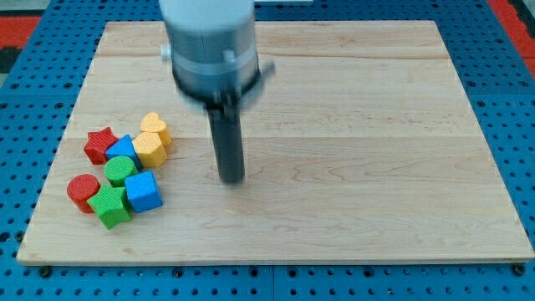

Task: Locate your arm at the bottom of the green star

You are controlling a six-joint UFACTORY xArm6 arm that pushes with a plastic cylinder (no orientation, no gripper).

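The green star [110,206] lies near the table's [351,125] bottom-left corner, the lowest piece in a tight cluster of blocks. A blue cube [143,191] touches it on the view's right, a red cylinder [83,191] sits just beside it on the view's left, and a green cylinder [121,170] stands right above it.

Higher in the cluster, a second blue block [123,150], its shape hard to make out, is wedged between a red star [100,144] on the view's left and a yellow hexagon-like block [150,149] on the view's right. A yellow heart [155,125] tops the group, touching the yellow block below it.

My tip [231,180] is down on the wood, well apart from the cluster, off to the view's right of it. It stands at about the height of the green cylinder and the blue cube, so it is above and to the right of the green star, not below it. No block touches my tip. The rod rises straight up to a blurred grey-and-white housing at the view's top.

There are no jaws on this arm; the rod ends plainly and holds nothing.

The table is a pale wooden board, lying on a blue pegboard surface [33,75] that shows around all its edges, with red patches at the view's top corners.
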